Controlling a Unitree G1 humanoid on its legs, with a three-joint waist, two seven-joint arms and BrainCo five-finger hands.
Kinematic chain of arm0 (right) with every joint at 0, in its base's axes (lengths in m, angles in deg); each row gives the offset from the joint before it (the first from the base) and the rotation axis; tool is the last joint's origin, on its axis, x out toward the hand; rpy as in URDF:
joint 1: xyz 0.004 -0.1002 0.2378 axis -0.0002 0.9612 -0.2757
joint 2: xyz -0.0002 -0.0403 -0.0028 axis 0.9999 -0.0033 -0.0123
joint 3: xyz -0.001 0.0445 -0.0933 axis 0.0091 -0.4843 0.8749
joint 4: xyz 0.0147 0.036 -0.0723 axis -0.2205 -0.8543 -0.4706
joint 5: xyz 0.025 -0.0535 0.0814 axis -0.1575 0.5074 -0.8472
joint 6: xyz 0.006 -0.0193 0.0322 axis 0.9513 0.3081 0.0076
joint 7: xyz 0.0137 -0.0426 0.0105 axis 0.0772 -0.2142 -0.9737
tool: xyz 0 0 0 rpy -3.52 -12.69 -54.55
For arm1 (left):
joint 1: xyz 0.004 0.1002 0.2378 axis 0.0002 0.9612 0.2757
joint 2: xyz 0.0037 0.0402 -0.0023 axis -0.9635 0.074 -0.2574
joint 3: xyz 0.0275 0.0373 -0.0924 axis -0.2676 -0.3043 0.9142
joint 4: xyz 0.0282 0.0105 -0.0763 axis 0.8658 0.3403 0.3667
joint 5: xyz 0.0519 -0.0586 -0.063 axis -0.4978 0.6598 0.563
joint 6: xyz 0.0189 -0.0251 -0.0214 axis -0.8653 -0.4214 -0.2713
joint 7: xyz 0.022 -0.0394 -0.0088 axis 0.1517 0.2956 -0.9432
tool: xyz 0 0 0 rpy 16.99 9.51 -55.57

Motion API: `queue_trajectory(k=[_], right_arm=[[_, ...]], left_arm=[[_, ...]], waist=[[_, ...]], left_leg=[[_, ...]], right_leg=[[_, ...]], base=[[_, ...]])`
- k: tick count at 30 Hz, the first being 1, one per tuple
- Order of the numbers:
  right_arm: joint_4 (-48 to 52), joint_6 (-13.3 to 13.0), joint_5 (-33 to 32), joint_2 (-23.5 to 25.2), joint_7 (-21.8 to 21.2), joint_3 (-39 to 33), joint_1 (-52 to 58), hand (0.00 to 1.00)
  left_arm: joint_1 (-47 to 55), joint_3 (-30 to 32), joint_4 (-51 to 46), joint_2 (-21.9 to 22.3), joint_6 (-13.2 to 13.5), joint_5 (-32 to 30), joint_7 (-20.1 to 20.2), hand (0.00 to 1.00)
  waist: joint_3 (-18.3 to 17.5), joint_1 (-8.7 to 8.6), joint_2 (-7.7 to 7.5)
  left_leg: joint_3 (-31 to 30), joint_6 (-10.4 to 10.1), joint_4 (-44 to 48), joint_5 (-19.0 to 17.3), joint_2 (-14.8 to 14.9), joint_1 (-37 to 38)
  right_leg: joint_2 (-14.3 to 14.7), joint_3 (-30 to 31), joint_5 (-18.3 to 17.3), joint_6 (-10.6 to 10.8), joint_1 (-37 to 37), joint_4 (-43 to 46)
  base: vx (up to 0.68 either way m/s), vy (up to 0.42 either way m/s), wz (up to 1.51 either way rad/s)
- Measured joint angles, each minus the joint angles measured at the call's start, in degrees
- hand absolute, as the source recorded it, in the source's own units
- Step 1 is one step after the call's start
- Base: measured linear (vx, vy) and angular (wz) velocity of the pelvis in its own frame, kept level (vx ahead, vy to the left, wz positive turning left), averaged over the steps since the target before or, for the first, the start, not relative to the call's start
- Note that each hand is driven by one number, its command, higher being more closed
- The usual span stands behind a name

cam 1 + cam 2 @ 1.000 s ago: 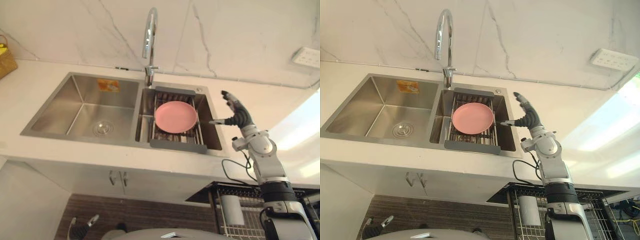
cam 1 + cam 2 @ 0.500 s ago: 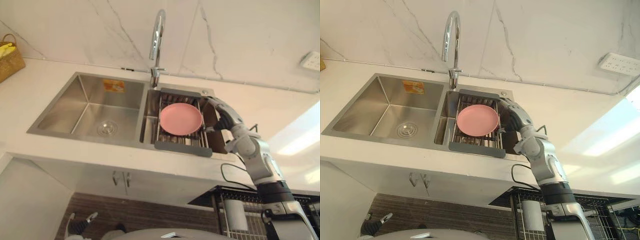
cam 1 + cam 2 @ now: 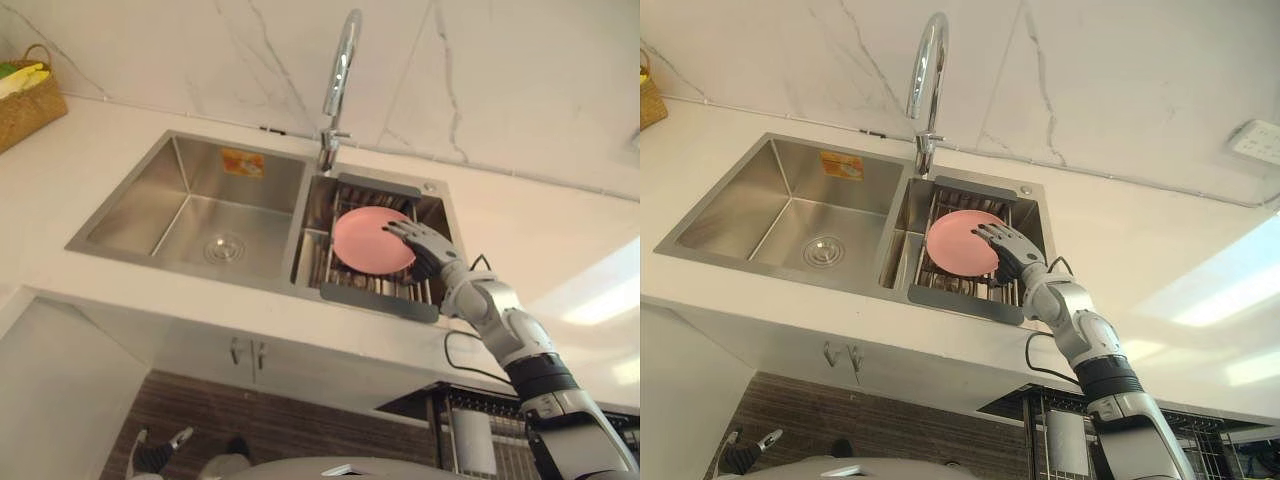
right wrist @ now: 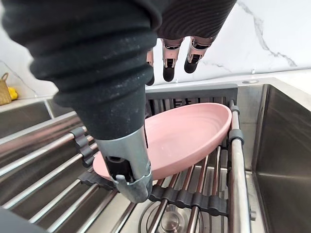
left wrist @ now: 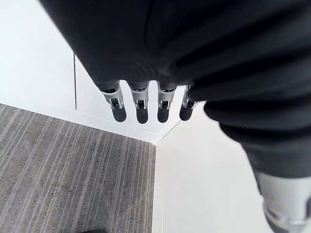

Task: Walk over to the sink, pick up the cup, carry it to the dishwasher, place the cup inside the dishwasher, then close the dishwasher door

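Right hand (image 3: 1008, 250) spread open, gripping nothing, with fingers held above the pink dish (image 3: 955, 245) and thumb low by its rim — apparently set for a pinch — while the dish rests on the roll-up rack (image 3: 962, 300) over the sink (image 3: 790, 215); left hand (image 3: 152, 452) hangs relaxed, low.

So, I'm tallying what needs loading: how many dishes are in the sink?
1: a pink plate lying tilted on the rack over the right basin, with the right hand reaching open over its edge. Anything beneath the rack could be hidden.
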Motion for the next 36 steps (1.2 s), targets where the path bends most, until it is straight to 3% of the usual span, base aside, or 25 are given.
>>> queue_trajectory(k=[14,30,34,35,36], right_arm=[[-2.67,-2.54,7.37,-1.78,2.68,4.27,-1.85,0.0],[-6.66,-2.33,12.87,-1.78,2.88,6.6,-1.65,0.0],[-9.0,-0.88,14.11,-1.83,2.99,6.6,-2.43,0.0],[-9.07,-0.68,14.42,-1.83,2.99,6.6,-2.56,1.0],[-9.23,-0.49,14.96,-1.82,2.99,6.68,-2.89,1.0]], left_arm=[[1.33,-0.01,0.01,0.0,0.23,0.01,0.0,0.0],[2.21,-0.01,-0.14,-0.04,0.69,0.06,-0.02,0.0],[2.22,-0.04,-0.48,-0.02,0.98,0.13,-0.02,0.0],[2.25,-0.06,-0.48,0.0,0.98,0.13,-0.02,0.0],[2.28,-0.1,-0.47,0.0,0.98,0.14,-0.02,0.0]], waist=[[0.35,0.54,-0.21],[1.18,1.54,-0.37],[1.16,1.85,-0.38],[1.16,1.86,-0.38],[1.16,1.92,-0.37]], left_leg=[[0.04,-0.06,0.0,0.7,0.15,0.51],[-0.26,0.39,0.04,0.53,-0.64,-0.81],[-1.02,0.0,0.39,0.9,-0.65,-0.58],[-1.08,-0.06,0.39,0.94,-0.58,-0.58],[-1.12,-0.16,0.38,1.0,-0.43,-0.57]], right_leg=[[0.23,-0.09,-0.19,-0.28,-0.01,0.7],[-0.2,1.05,-0.93,0.36,-0.14,0.42],[-0.19,0.93,-0.92,0.29,0.1,0.58],[-0.19,0.93,-0.91,0.27,0.11,0.63],[-0.18,0.92,-0.91,0.27,0.13,0.72]], base=[[0.01,-0.001,0.02],[0.02,0.013,0.05],[0.07,0.004,0.1],[0.0,-0.014,0.08],[0.0,-0.018,0.03]])
